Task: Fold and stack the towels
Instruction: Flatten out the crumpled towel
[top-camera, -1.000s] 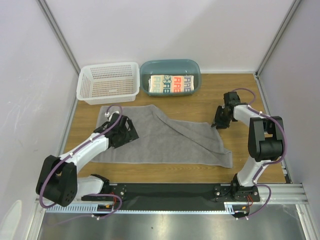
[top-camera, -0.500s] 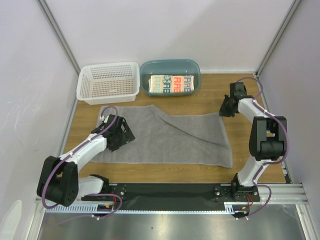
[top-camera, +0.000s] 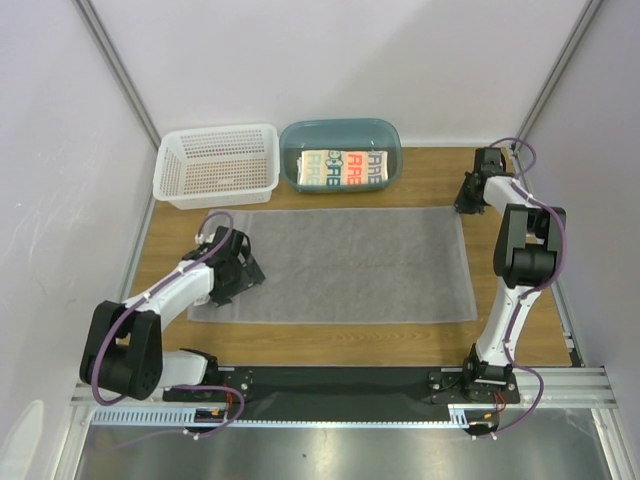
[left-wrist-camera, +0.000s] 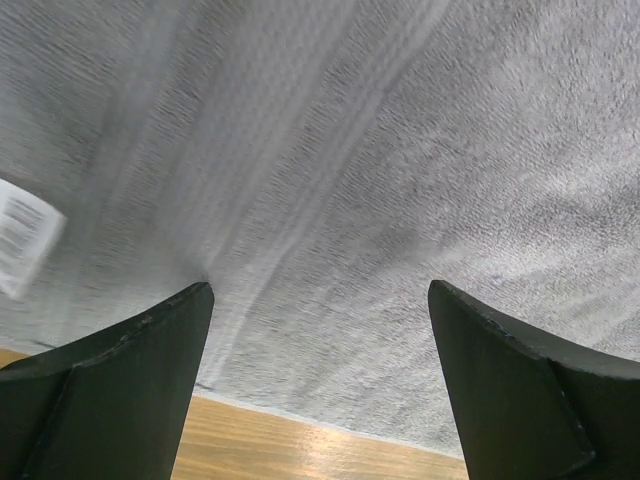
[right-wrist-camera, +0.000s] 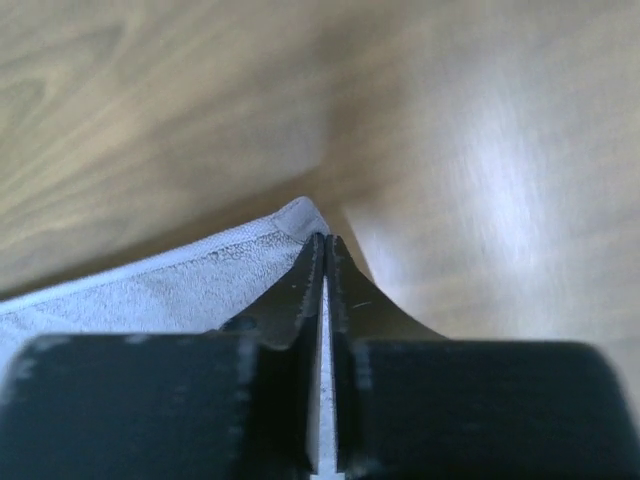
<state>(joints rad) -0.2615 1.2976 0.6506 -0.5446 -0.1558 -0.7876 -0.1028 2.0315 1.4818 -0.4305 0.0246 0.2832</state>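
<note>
The grey towel (top-camera: 340, 265) lies spread as one flat rectangle across the middle of the wooden table (top-camera: 420, 345). Its long edges run left to right, below the white lattice basket (top-camera: 217, 165) and the teal tub (top-camera: 340, 130), which holds the white lettered towel (top-camera: 345, 168). No brown towel can be seen. The step looks like the end of the spreading, with the first fold to follow. At the upper right of the overhead view the right gripper (right-wrist-camera: 322, 238) has its jaws pressed together at the towel's far right corner. In the wrist view the hem runs up to the tips, so it appears to nip that corner. The left gripper (left-wrist-camera: 320, 290) hangs with jaws spread wide over the towel's left margin, near its white care label (left-wrist-camera: 25, 235), and touches nothing as far as can be told. To fold cleanly, the left gripper would best drop onto the far left corner and pinch hem only, not the table. Both corners can then rise together and travel toward the bottom edge at an even pace. The corners should be laid down on the near corners before release, so the halves match and no diagonal crease forms. Pulling harder on one side would likely skew the cloth.
</note>
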